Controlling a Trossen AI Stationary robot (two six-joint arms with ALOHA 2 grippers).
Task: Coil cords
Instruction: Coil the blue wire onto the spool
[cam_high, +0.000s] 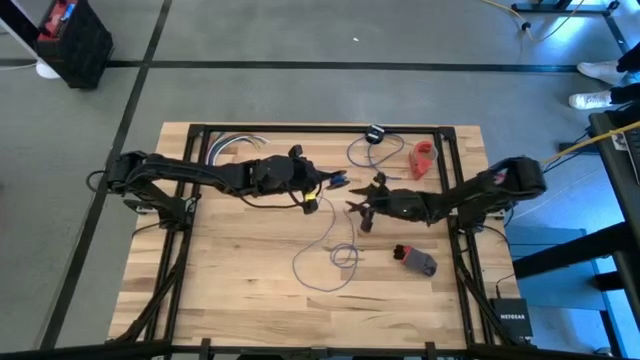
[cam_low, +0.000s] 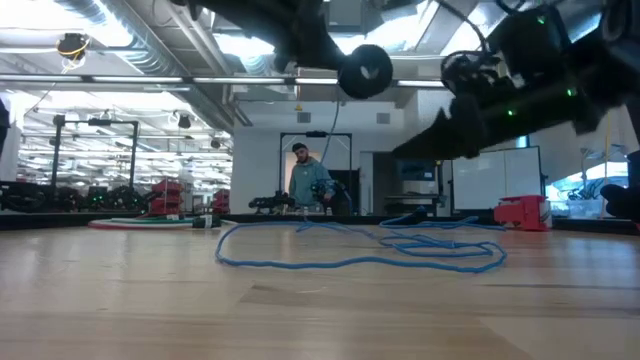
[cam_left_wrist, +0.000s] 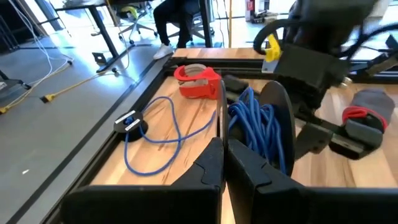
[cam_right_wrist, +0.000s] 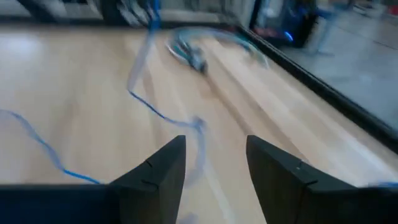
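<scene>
Free room and obstacles on the table (cam_high: 240, 300). The near left part of the wooden top is left bare. The middle is crossed by loose loops of the cord (cam_high: 335, 262), lying flat. Above the centre the passage is narrowed by the left gripper (cam_high: 330, 182) and the right gripper (cam_high: 358, 207), set close together. The right side is occupied by a red tape dispenser (cam_high: 424, 158) and a grey-and-red object (cam_high: 415, 260).

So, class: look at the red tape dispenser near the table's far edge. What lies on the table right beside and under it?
The red tape dispenser sits on bare wooden table. A loop of the blue cord lies beside it, ending at a small black disc. Whatever is under its base is hidden.
</scene>
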